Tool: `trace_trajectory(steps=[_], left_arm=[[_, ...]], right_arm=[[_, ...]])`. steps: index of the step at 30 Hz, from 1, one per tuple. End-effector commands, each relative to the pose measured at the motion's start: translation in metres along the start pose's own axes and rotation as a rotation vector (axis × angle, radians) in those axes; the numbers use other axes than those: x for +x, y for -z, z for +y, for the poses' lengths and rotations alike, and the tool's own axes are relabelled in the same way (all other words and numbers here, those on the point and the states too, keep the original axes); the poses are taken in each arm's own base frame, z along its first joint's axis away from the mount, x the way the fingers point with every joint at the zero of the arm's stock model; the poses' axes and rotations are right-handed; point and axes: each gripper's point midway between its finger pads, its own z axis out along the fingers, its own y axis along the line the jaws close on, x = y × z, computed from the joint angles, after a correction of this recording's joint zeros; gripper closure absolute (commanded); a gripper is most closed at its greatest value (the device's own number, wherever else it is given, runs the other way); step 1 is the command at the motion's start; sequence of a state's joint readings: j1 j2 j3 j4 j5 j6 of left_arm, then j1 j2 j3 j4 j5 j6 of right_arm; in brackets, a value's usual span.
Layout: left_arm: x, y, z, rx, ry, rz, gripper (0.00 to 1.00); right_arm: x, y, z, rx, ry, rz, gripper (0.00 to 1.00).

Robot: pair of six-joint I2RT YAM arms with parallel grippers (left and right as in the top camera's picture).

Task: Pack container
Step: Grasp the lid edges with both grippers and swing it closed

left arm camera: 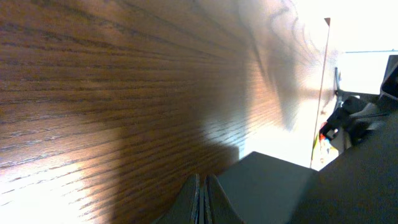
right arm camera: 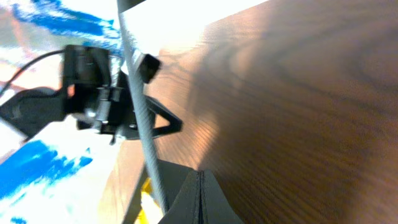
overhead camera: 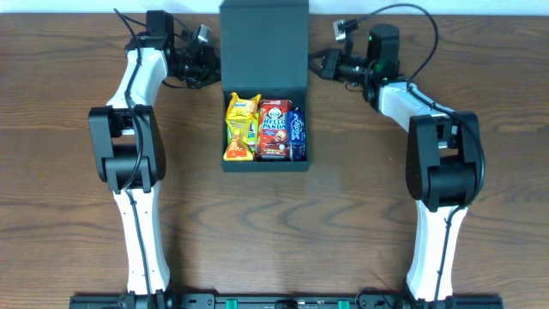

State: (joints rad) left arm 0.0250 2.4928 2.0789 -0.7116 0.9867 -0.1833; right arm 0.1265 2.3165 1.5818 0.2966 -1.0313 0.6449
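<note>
The container (overhead camera: 264, 166), a dark teal-black box, sits at the table's middle with its flap lid (overhead camera: 264, 43) open toward the back. Inside lie a yellow-green pack (overhead camera: 242, 127), the red Hello Panda box (overhead camera: 274, 129) and a blue pack (overhead camera: 297, 133). My left gripper (overhead camera: 214, 67) is shut and empty just left of the lid's hinge. My right gripper (overhead camera: 316, 62) is shut and empty just right of it. The left wrist view shows shut fingers (left arm camera: 202, 200) beside the dark lid (left arm camera: 267, 186). The right wrist view shows shut fingers (right arm camera: 200, 199) by the lid's edge (right arm camera: 142, 118).
The wooden table (overhead camera: 69, 215) surrounds the box. Cables (overhead camera: 403, 13) loop behind both wrists at the back edge. The left gripper's body (right arm camera: 106, 99) shows in the right wrist view beyond the lid.
</note>
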Motion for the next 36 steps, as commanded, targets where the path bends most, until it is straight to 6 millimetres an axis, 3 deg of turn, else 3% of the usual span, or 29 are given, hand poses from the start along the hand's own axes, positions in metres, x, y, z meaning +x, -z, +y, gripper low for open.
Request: trace_trajectory(steps=[1, 9, 13, 17, 25, 32, 36], left_arm=[[-0.01, 0.01, -0.022, 0.04, -0.067, -0.018, 0.94], [-0.016, 0.03, -0.047, 0.028, -0.177, -0.017, 0.94], [-0.007, 0.04, -0.056, 0.019, -0.228, 0.017, 0.94], [0.006, 0.047, -0.049, -0.043, -0.228, 0.065, 0.94], [0.027, 0.051, -0.035, -0.119, -0.221, 0.145, 0.94], [0.03, 0.057, -0.038, -0.137, -0.214, 0.151, 0.94], [0.03, 0.074, -0.052, -0.179, -0.242, 0.131, 0.94]], right_arm=[[0.002, 0.0, 0.035, -0.138, 0.075, 0.074, 0.98], [0.005, 0.003, 0.047, -0.185, 0.087, 0.103, 0.99], [0.006, 0.008, 0.063, -0.231, 0.104, 0.13, 0.98], [0.017, 0.005, 0.068, -0.259, 0.08, 0.172, 0.98], [0.043, 0.001, 0.056, -0.223, 0.005, 0.241, 0.98], [0.035, 0.005, 0.043, -0.155, -0.011, 0.204, 0.98], [0.016, 0.014, 0.04, -0.082, 0.016, 0.14, 0.98]])
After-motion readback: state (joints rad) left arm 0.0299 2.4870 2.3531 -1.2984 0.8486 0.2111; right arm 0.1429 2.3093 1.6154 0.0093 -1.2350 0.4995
